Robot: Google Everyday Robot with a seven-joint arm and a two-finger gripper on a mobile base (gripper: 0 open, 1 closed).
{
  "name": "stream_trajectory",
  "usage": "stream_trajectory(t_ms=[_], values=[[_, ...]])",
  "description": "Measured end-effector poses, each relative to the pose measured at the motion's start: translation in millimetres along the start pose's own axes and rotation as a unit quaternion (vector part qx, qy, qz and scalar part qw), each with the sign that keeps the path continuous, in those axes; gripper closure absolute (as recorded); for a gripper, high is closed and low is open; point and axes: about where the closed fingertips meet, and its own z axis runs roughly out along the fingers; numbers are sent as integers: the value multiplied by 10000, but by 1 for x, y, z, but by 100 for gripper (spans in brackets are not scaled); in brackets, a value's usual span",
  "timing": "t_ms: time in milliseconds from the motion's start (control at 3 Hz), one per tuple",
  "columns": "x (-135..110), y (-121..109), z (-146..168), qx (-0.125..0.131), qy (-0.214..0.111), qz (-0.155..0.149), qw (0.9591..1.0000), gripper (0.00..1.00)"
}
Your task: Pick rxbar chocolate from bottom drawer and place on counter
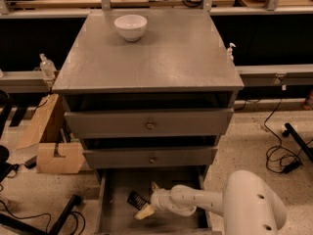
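The rxbar chocolate [137, 200] is a small black bar lying flat on the floor of the open bottom drawer [117, 219], left of centre. My gripper [149, 199] is down inside the drawer just right of the bar. Its two tan fingers are spread, one [145, 211] below the bar's near end and one [154, 186] behind it. The bar still rests on the drawer floor. The white arm [205, 202] reaches in from the lower right. The grey counter [156, 53] is the cabinet top above.
A white bowl [130, 27] stands at the back left of the counter. Two slightly open upper drawers with round knobs [150, 126] overhang the bottom drawer. A cardboard box [54, 155] sits on the floor to the left, and cables [281, 155] lie to the right.
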Motion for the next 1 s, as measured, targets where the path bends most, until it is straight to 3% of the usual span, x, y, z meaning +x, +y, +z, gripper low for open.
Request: stream_trajectory(t_ms=[333, 667, 1000], values=[[5, 20, 29, -172, -45, 2, 9998, 0], [11, 25, 50, -241, -51, 21, 9997, 0], [18, 28, 57, -247, -204, 90, 9994, 18]])
